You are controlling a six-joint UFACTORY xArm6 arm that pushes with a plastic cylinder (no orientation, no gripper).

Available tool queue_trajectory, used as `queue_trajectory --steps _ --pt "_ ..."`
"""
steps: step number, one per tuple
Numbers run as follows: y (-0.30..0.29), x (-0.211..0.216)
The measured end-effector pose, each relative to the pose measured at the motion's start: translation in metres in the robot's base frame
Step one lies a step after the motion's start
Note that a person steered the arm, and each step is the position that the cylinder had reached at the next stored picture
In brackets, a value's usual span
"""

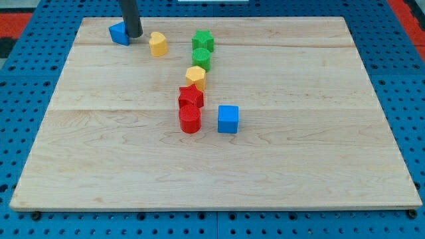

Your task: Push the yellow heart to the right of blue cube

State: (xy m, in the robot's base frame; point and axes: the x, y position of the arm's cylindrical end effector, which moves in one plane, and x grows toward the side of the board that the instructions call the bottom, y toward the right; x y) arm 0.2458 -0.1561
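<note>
The yellow heart (158, 44) lies near the view's top left. The blue cube (228, 119) sits near the board's middle, well below and to the right of the heart. My tip (134, 35) rests on the board just left of the heart, with a small gap between them. It touches the right side of a small blue triangular block (118, 32).
A column of blocks runs between the heart and the cube: a green star (202, 41), a green cylinder (201, 60), a yellow pentagon-like block (196, 77), a red star (191, 97) and a red cylinder (189, 120). The wooden board (299, 166) lies on a blue pegboard.
</note>
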Motion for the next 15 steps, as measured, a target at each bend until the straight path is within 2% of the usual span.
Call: queue_trajectory --steps 1,2,4,6,8,10,12,15 --pt "0.011 0.013" --pt "0.012 -0.013" --pt "0.06 0.015" --pt "0.044 0.129" --pt "0.012 0.093" --pt "-0.015 0.142" --pt "-0.08 0.151" --pt "-0.086 0.227"
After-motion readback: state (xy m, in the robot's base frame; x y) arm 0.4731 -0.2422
